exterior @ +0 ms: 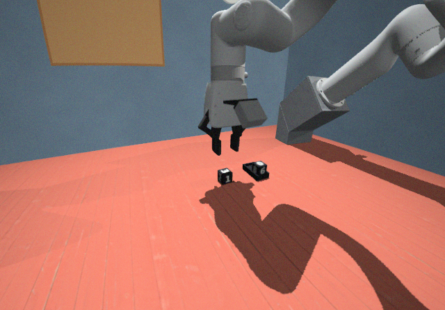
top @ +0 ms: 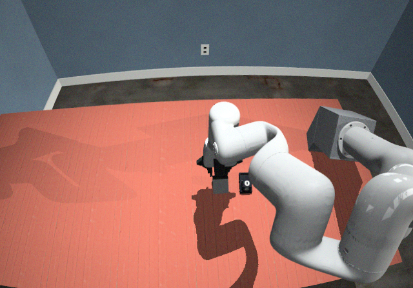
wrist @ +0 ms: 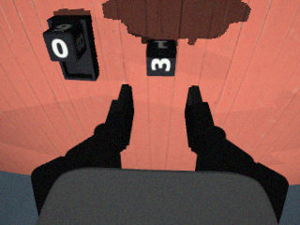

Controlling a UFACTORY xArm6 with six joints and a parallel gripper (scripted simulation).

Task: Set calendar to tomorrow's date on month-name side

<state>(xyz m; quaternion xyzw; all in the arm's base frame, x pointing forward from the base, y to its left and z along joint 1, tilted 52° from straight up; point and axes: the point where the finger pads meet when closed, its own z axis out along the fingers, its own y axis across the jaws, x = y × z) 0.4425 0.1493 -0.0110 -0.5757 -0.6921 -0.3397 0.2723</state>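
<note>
A black cube [exterior: 224,176] [wrist: 160,61] with white digits lies on the table beside the tray. Its top shows a sideways 3 in the wrist view, and a side shows 1 in the exterior view. The black tray [top: 242,175] [exterior: 251,172] [wrist: 96,63] lies on the table. The other cube [top: 246,183] [exterior: 260,167] [wrist: 61,46] stands in one end of it, with 0 on top and 6 on a side. My gripper [exterior: 226,151] [wrist: 159,98] is half open and empty, above the table near the loose cube. Its camera box hides that cube in the top view. No month name is legible.
The arm's forearm [top: 301,191] reaches over the table just right of the tray in the top view. The grey base block [top: 328,131] [exterior: 298,112] stands farther right. The red table [top: 133,238] [exterior: 125,245] carries the arm's dark shadow beside the loose cube.
</note>
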